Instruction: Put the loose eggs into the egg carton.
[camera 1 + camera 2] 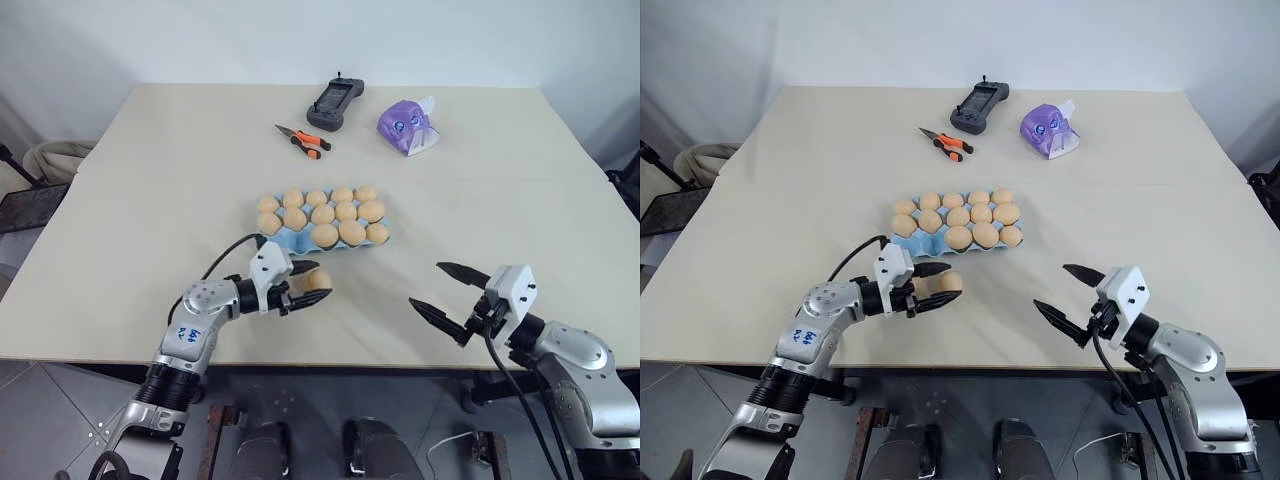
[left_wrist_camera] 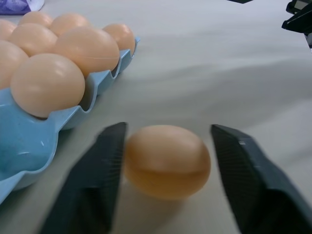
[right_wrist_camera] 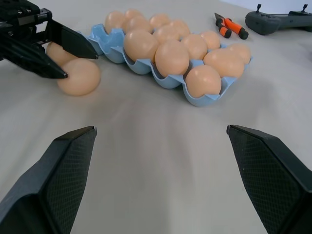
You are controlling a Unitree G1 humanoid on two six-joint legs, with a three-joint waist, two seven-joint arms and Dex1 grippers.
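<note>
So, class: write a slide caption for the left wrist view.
Left end effector straddling pale tan egg beside light-blue pulp carton.

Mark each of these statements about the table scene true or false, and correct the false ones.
1. A loose egg lies on the table between the fingers of the left gripper. True.
2. The right gripper holds an egg. False: it is open and empty, off to the side of the egg carton.
3. Every cup of the egg carton is filled. False: blue empty cups show at its near corner, on the side of the left gripper.
4. Orange-handled pliers lie on the table beyond the egg carton. True.
</note>
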